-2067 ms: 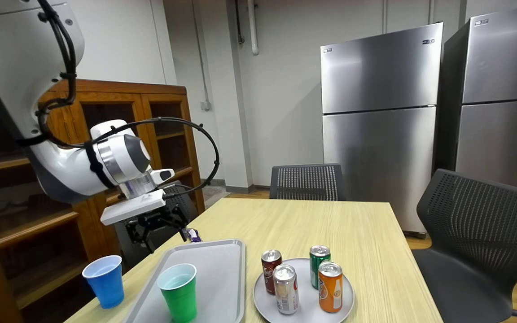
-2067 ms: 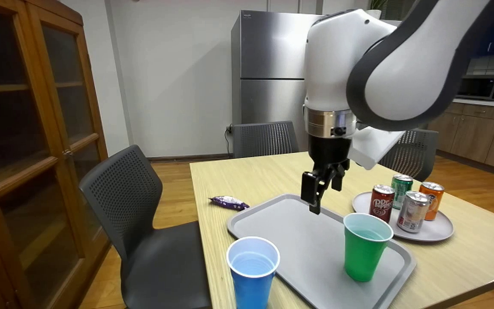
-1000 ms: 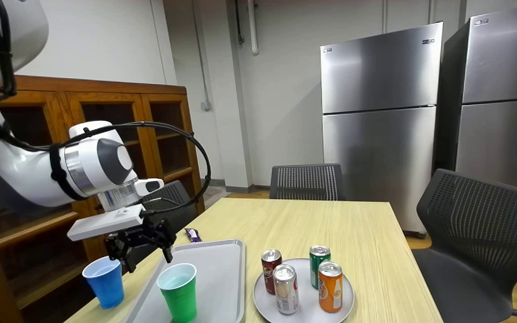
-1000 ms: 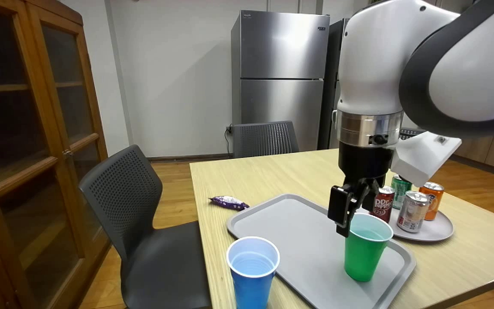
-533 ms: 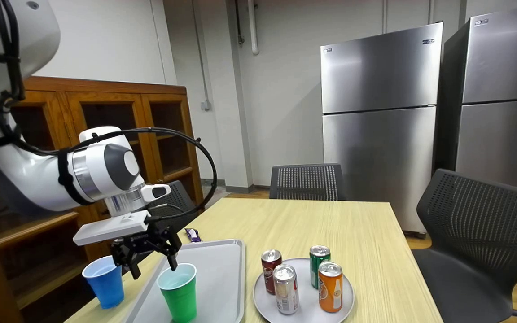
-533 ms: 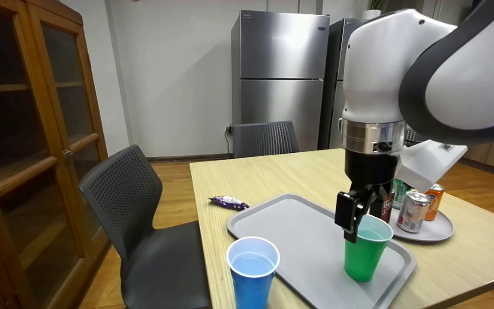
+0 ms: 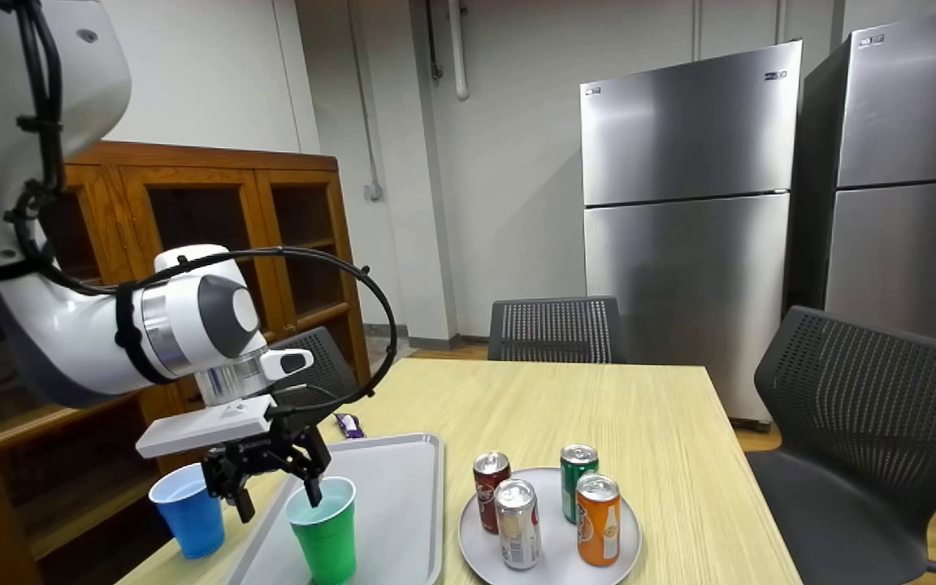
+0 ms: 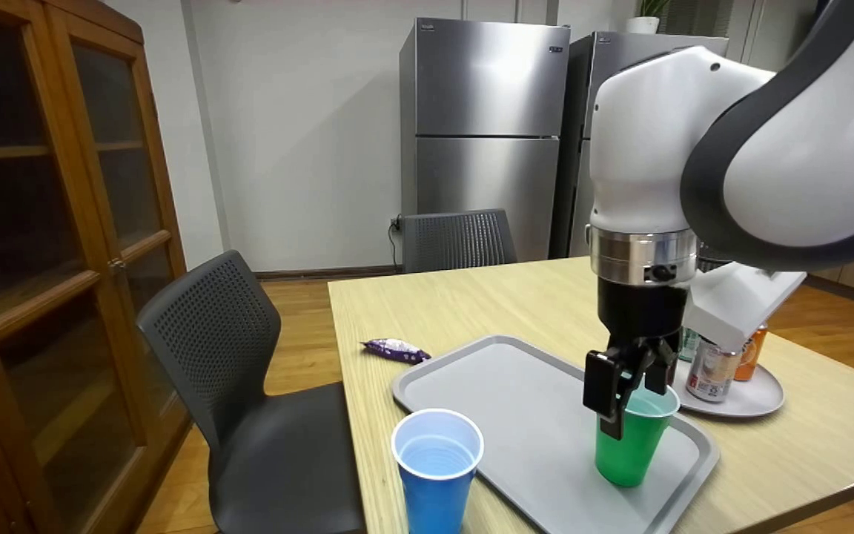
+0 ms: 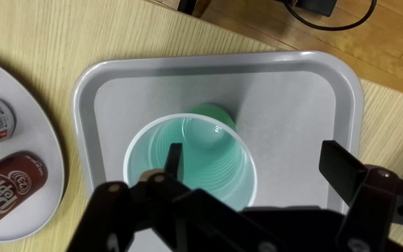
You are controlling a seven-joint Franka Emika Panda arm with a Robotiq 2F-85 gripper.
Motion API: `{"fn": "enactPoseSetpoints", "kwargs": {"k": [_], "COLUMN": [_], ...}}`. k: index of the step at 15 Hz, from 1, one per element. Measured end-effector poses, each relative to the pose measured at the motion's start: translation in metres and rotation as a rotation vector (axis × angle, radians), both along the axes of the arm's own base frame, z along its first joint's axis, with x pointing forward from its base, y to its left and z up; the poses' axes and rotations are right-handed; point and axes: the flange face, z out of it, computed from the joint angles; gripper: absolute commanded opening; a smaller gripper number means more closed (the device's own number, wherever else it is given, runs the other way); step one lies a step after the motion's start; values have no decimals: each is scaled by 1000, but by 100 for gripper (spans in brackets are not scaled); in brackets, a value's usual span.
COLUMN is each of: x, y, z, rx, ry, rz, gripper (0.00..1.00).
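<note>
Hand (image 9: 251, 155): black, two-fingered, spread wide, gripping nothing. In the wrist view one finger lies across the mouth of the green cup (image 8: 623, 452), the other over the tray (image 8: 501, 400) outside it; whether either finger touches the cup cannot be told.

Green cup: one, pale-lined, upright on the tray beneath the hand, toward the side facing the plate (image 7: 557, 544).

Tray: one, grey, rectangular with rounded corners and raised rim, flat on the counter (image 8: 464, 300), a pale wood-grain top.

Blue cup (image 8: 438, 493): one, white-rimmed, upright on the counter just beside the tray, apart from the hand.

Plate: one, round, grey, near the tray on the side away from the blue cup. Bears, all upright: dark red Dr Pepper can (image 7: 490, 497), silver can (image 7: 518, 524), green can (image 7: 575, 487), orange can (image 7: 599, 524). In an exterior view the arm (image 8: 664, 141) partly covers this group.

Wrapped packet (image 8: 396, 349): one, purple and white, lying on the counter at the tray's edge, well apart from the hand.

Chairs (image 7: 858, 406): dark grey, perforated backs, set around the counter.

Cabinet (image 8: 75, 291): brown wood, glazed doors, standing to one side in both exterior views.

Refrigerators (image 7: 687, 268): two, stainless, upper and lower doors shut, side by side in the background.

Potted plant (image 8: 643, 24): one, white pot, showing above a refrigerator in an exterior view, partly out of frame.
</note>
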Motion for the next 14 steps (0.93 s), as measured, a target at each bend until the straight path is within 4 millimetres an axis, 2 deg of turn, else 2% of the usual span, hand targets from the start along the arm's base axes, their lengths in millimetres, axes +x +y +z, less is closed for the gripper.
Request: {"fn": "enactPoseSetpoints", "kwargs": {"k": [10, 11, 13, 14], "x": [26, 27, 30, 30], "y": [3, 3, 4, 4], "z": [-17, -19, -22, -23], "rx": [12, 13, 17, 18], "ry": [2, 3, 1, -1], "rz": [-26, -31, -38, -40], "gripper": [100, 75, 66, 56]}}
